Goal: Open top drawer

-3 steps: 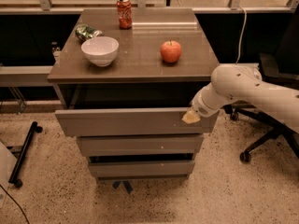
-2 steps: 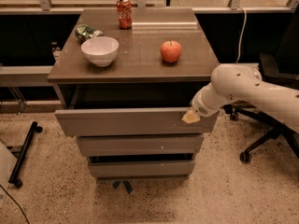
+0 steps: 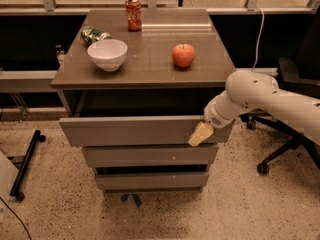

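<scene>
The top drawer [image 3: 135,130] is the widest grey-taupe front and stands pulled out from under the tabletop, with its dark box showing behind the panel. My gripper [image 3: 201,133] comes in from the right on a white arm. Its cream tip lies against the right end of the drawer's front panel. Two shorter drawer fronts [image 3: 150,155] sit below it, the lowest with a dark gap above it.
On the brown tabletop [image 3: 150,59] stand a white bowl [image 3: 107,54], a red apple [image 3: 183,55], a red soda can [image 3: 133,14] and a green soda can on its side [image 3: 92,34]. An office chair base [image 3: 280,154] is at the right. A black wheeled stand [image 3: 27,164] is at the left.
</scene>
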Motion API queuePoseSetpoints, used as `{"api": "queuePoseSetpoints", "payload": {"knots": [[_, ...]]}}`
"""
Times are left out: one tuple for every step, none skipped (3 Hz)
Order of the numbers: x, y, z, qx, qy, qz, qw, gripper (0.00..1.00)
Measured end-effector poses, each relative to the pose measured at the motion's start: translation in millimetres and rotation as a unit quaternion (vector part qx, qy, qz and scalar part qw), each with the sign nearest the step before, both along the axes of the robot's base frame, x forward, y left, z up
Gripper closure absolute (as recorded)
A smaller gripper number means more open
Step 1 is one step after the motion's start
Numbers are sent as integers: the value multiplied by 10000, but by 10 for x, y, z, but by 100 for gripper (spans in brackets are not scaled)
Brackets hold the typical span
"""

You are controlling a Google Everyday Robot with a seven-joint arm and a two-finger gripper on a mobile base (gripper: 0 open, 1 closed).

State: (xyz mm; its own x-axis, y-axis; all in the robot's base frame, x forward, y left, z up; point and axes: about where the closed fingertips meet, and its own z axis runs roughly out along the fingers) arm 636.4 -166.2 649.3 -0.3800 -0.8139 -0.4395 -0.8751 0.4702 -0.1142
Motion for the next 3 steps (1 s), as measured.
{"api": "queuePoseSetpoints", "payload": {"knots": [[0, 0, 0, 0, 0, 0, 10000, 0], [-185, -8, -51, 76, 188, 238, 9995, 18], [-212, -9, -38, 87, 214, 271, 9994, 41]]}}
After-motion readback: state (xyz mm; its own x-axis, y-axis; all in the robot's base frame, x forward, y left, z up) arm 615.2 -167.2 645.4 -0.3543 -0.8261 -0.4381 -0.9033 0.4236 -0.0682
